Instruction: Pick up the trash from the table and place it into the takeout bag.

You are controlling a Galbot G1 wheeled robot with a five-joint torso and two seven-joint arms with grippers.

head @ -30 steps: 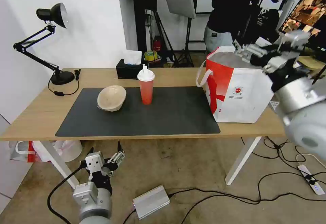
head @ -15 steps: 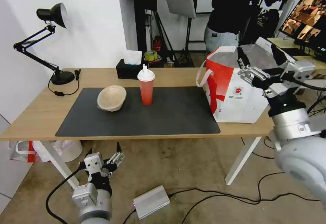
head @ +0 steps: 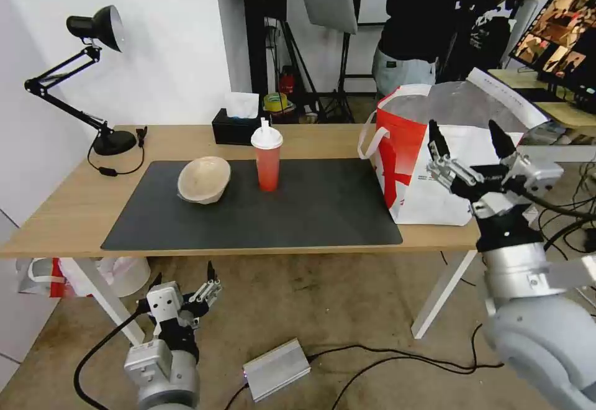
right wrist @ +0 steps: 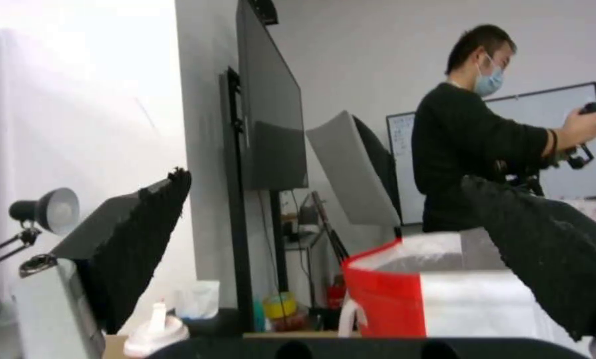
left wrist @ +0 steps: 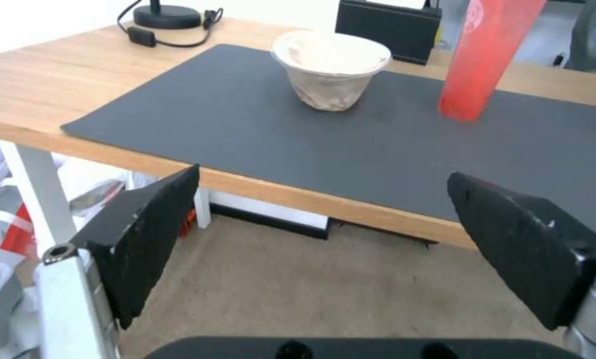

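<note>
Two pieces of trash stand on the table's [head: 68, 211] dark mat: a beige pulp bowl [head: 203, 179] [left wrist: 329, 60] and, to its right, a tall red cup [head: 267, 161] [left wrist: 487, 55] with a white lid [right wrist: 155, 329]. At the table's right end stands the takeout bag [head: 428, 161] [right wrist: 444, 294], white and red, its foil-lined top open. My right gripper [head: 463, 127] [right wrist: 325, 178] is open and empty in front of the bag's near right side. Below the table's front edge, over the floor, my left gripper [head: 183, 273] [left wrist: 323, 173] is open and faces the bowl and cup.
A black desk lamp [head: 99, 31] and its cord occupy the table's far left corner. A black tissue box [head: 236, 125] sits behind the cup. A person stands behind the bag near a monitor [head: 562, 25]. Cables and a silver box [head: 276, 369] lie on the floor.
My right gripper has come down from above the bag's open top to in front of its near right side, staying open. The left arm barely moved.
</note>
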